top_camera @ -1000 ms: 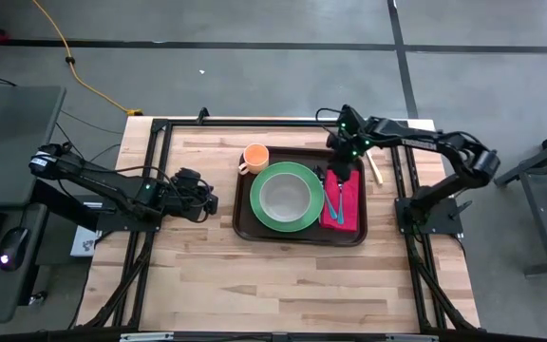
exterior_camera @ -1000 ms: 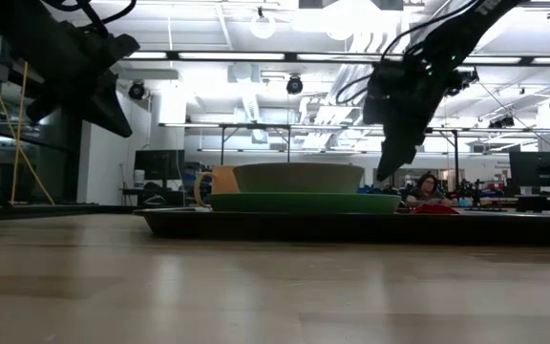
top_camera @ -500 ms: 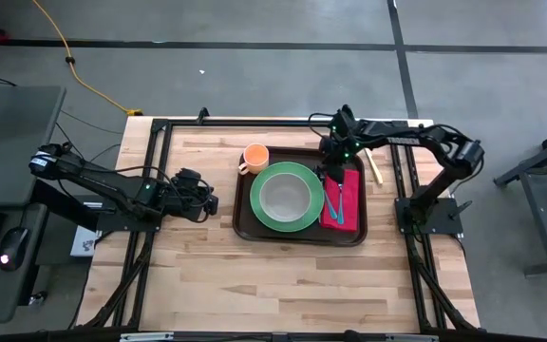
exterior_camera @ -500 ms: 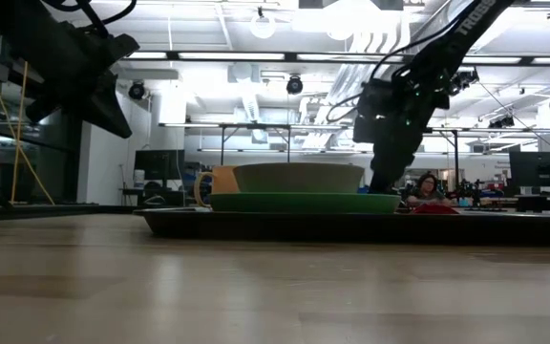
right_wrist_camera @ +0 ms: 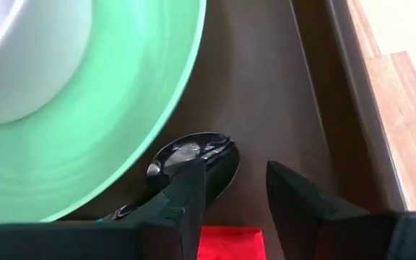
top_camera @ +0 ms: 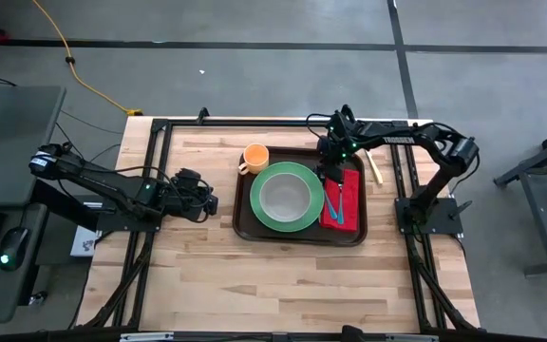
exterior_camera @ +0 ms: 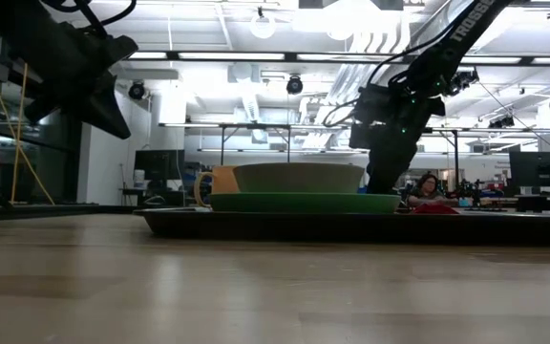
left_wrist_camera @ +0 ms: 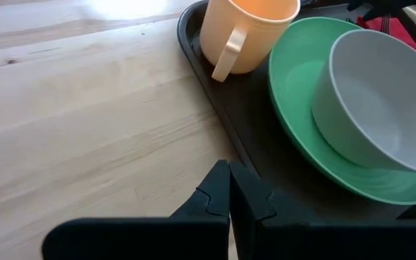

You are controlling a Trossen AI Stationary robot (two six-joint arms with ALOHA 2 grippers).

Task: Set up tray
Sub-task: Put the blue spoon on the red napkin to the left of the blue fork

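Observation:
The dark brown tray (top_camera: 254, 223) lies mid-table. On it stand an orange cup (top_camera: 254, 158) and a green plate (top_camera: 286, 220) that carries a grey bowl (top_camera: 285, 196). A red napkin (top_camera: 348, 195) lies at the tray's right with a teal-handled utensil (top_camera: 336, 204) on it. A black spoon bowl (right_wrist_camera: 219, 155) rests on the tray floor between the plate's rim and the napkin. My right gripper (top_camera: 328, 171) (right_wrist_camera: 233, 184) is open and low over that spoon bowl. My left gripper (top_camera: 213, 203) (left_wrist_camera: 230, 195) is shut, above bare table left of the tray. My right gripper points steeply down over the tray's far right part. One finger (right_wrist_camera: 186, 191) stands in front of the spoon's black bowl (right_wrist_camera: 219, 155) and the other beside it over the tray floor. Whether either finger touches the spoon, I cannot tell.
A pale stick-like utensil (top_camera: 375, 169) lies on the wood just right of the tray. The table's black frame rails (top_camera: 160, 142) run along its edges. Bare wood (top_camera: 283, 275) stretches from the tray toward the near edge.
My right gripper has come down and moved a little toward the table's left, from above the napkin's far end to the gap beside the plate's rim. Its fingers stay apart. Nothing on the tray has shifted.

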